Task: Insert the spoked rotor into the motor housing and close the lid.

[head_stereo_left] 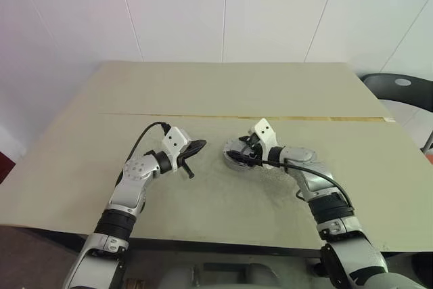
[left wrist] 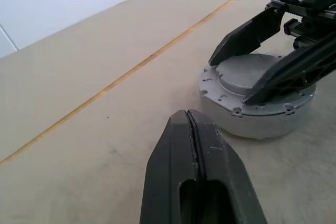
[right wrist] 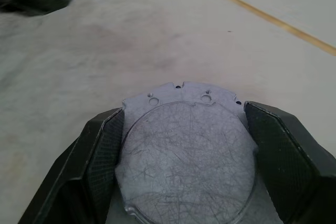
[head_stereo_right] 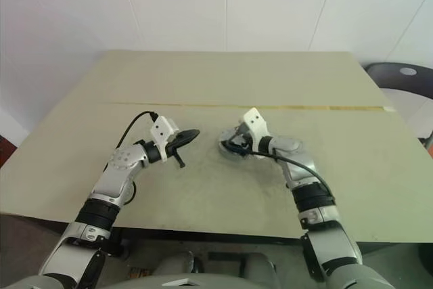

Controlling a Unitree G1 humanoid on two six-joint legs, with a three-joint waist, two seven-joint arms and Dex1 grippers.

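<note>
Round grey metal lid sits flat on the counter, near the middle, just on the robot's side of a thin yellow line running across the top. It shows a smooth raised disc in the centre, a flange w/ small holes round the edge, and a plain grey side wall below. Whether the motor housing and rotor are underneath can't be told.

Right gripper is at the lid: fingers spread wide, one each side of the raised disc, pads just beside or touching its edge; contact can't be settled. In the left wrist view the same two black fingers slant down over the lid's top from the far side. Lid rests on the counter, not lifted.

Left gripper is off to the lid's left, well apart from it, hanging above the bare counter, tips aimed toward the lid. Its fingers are pressed together, nothing between them.

A black cable loops from the left wrist. Counter is beige, w/ a paler scuffed patch around the lid. White panelled wall behind; a dark round chair seat at the far right.
</note>
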